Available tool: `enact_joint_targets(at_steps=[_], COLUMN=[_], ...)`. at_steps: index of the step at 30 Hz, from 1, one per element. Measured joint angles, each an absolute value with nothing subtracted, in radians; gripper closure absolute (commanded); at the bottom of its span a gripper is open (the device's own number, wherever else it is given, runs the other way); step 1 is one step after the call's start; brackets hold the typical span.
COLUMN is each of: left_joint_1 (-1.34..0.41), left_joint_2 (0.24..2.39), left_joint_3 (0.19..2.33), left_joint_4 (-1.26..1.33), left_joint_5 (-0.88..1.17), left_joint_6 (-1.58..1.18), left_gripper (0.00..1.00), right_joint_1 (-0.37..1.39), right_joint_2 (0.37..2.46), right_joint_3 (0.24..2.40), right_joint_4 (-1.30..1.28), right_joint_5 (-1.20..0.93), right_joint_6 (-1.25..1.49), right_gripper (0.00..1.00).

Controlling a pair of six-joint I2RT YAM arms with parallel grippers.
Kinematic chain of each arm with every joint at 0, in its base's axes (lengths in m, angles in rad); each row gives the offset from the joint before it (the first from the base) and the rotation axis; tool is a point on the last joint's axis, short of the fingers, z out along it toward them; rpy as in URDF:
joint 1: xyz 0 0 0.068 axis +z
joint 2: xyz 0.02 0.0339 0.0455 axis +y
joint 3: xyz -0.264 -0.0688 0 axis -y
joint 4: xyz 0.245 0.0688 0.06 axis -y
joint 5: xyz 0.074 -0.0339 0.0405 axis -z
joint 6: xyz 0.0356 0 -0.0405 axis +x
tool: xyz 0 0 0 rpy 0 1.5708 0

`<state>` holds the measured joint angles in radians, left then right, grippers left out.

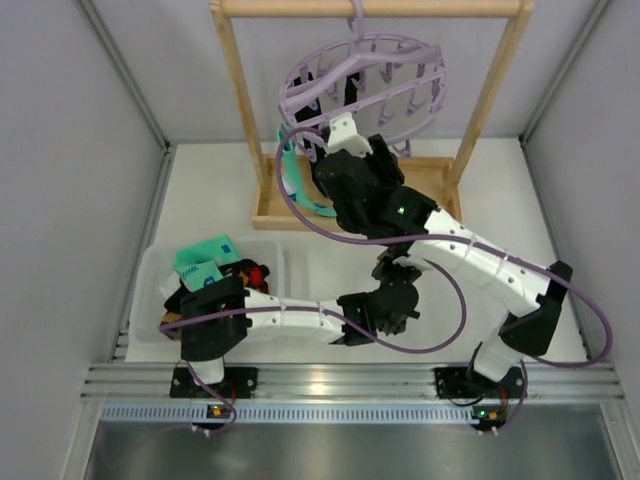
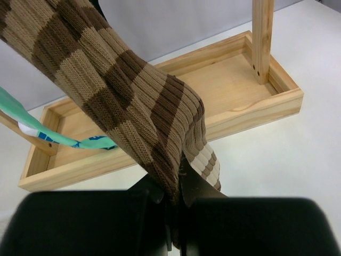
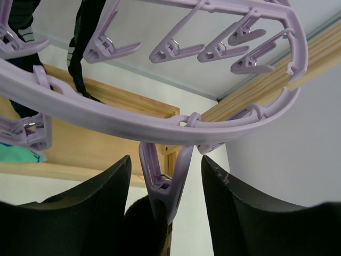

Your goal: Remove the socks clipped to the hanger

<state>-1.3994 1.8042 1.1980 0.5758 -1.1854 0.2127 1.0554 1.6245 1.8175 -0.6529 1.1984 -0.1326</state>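
A white table (image 1: 520,200) bears a wooden rack (image 1: 488,92) at its far side, the rack's posts rising from a shallow tray base. To the left, nearer the arms, stands a clear bin (image 1: 150,275) with folded mint socks (image 1: 205,262) in it and a red-and-black sock (image 1: 258,272) beside them. The patches on those mint socks carry marks too small to read. From the rack's top bar hangs the lilac hanger (image 3: 106,114), tilted, its clips dangling under the ring. The right arm reaches far and up to the hanger's near edge. The right gripper (image 3: 165,162) has its two fingers spread to either side of one clip (image 3: 162,184), with a narrow gap showing on each side of it. Something dark brown hangs just under that clip. The left arm folds across the near side of the table. The left gripper (image 2: 173,213) sits low near the middle, pressed together on the lower end of a brown sock (image 2: 122,101), ribbed with tan and dark-brown stripes. That sock runs up and away to the left above the tray. A mint sock (image 1: 293,185) with white and blue patches hangs from the hanger's left side, down over the tray's left end. Black socks (image 3: 85,32) with small white marks are clipped farther round the ring.
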Motion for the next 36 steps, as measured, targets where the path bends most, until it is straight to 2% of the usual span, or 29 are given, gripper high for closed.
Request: enact_joint_targets(at_steps=[7, 13, 16, 17, 20, 21, 28, 31, 36], left_joint_1=[-1.401, -1.402, -1.404, -1.406, -1.413, -1.414, -1.415, -1.414, -1.391], left_joint_2=[1.804, 1.804, 1.804, 1.804, 1.805, 1.805, 1.768, 1.658, 1.436], left_joint_3=[1.199, 1.199, 1.199, 1.199, 1.199, 1.197, 1.065, 0.972, 0.941], left_joint_4=[0.576, 0.576, 0.575, 0.575, 0.575, 0.575, 0.56, 0.475, 0.24], left_joint_5=[-1.169, -1.166, -1.159, -1.156, -1.148, -1.143, -1.157, -1.176, -1.178], left_joint_6=[0.211, 0.208, 0.207, 0.207, 0.2, 0.191, 0.14, 0.094, -0.071], left_gripper=[1.0, 1.0, 1.0, 1.0, 1.0, 1.0, 1.0, 1.0, 1.0], right_joint_1=[1.055, 1.051, 1.047, 1.046, 1.044, 1.044, 1.044, 1.044, 1.044], right_joint_2=[1.625, 1.626, 1.626, 1.626, 1.626, 1.626, 1.618, 1.59, 1.496], right_joint_3=[1.794, 1.754, 1.754, 1.754, 1.754, 1.754, 1.745, 1.713, 1.647], right_joint_4=[-0.541, -0.457, -0.434, -0.43, -0.427, -0.427, -0.443, -0.479, -0.526], right_joint_5=[1.232, 1.249, 1.255, 1.256, 1.259, 1.259, 1.244, 1.209, 1.141], right_joint_6=[-0.191, -0.246, -0.261, -0.262, -0.262, -0.262, -0.221, -0.172, -0.086], right_gripper=[0.56, 0.69, 0.78, 0.83, 0.85, 0.83, 0.43, 0.37, 0.32])
